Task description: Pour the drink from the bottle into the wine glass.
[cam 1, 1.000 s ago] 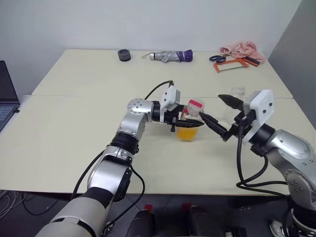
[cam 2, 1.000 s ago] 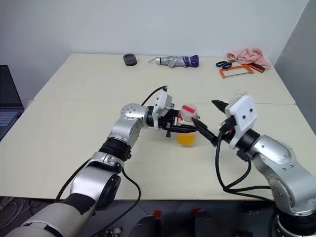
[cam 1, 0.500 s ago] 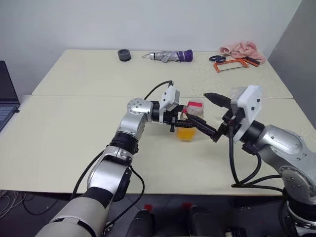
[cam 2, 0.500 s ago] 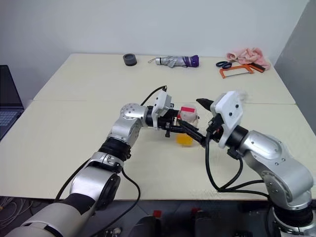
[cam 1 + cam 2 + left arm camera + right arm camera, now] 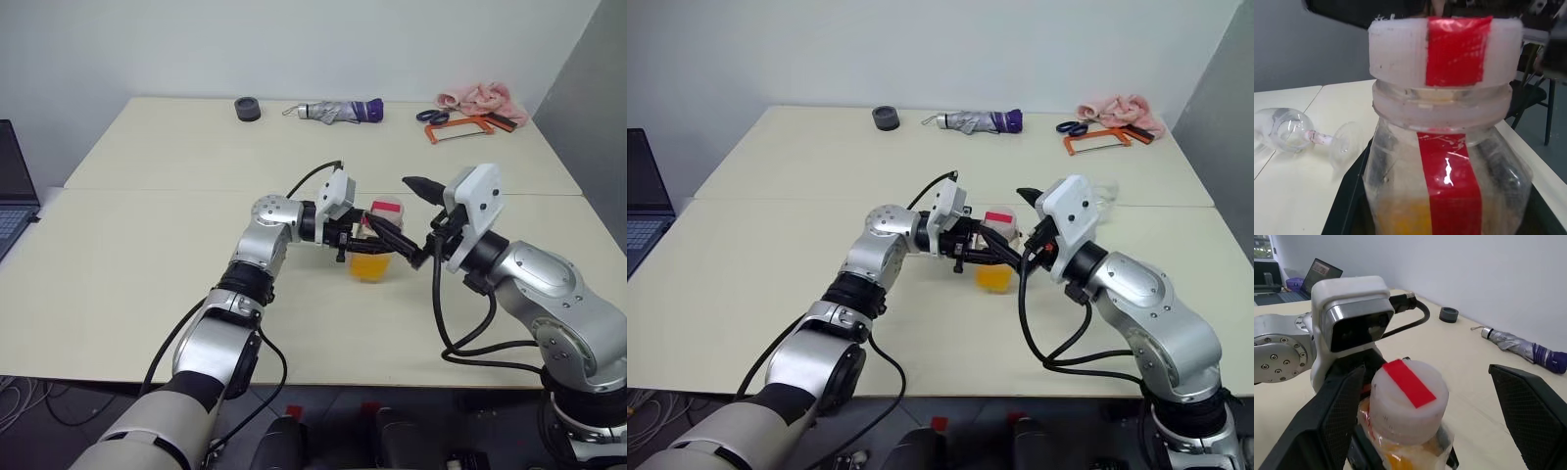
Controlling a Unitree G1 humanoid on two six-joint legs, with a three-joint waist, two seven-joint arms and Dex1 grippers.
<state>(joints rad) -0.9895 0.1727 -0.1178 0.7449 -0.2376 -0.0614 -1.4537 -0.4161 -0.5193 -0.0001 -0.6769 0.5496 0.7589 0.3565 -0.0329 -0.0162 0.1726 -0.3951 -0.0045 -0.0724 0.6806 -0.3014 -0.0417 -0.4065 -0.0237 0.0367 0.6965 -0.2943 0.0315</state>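
My left gripper (image 5: 355, 241) is shut on the bottle (image 5: 377, 243) and holds it upright well above the table. The bottle is small and clear, with a red label stripe (image 5: 1449, 181) and a white cap (image 5: 1409, 394) crossed by red tape. The orange drink (image 5: 370, 264) fills its lower part. My right gripper (image 5: 390, 202) is open, with one black finger on each side of the cap and not touching it. The wine glass (image 5: 1293, 134) lies on its side on the table beyond the bottle, and part of it shows behind my right hand (image 5: 1104, 193).
Along the table's far edge lie a black ring (image 5: 246, 108), a folded umbrella (image 5: 338, 111), scissors (image 5: 431, 115), an orange hacksaw (image 5: 458, 127) and a pink cloth (image 5: 475, 97). A laptop (image 5: 10, 186) sits at the far left.
My right gripper has moved left to the bottle, still open, and its fingers now stand on either side of the cap. The left gripper and the bottle have stayed in place.
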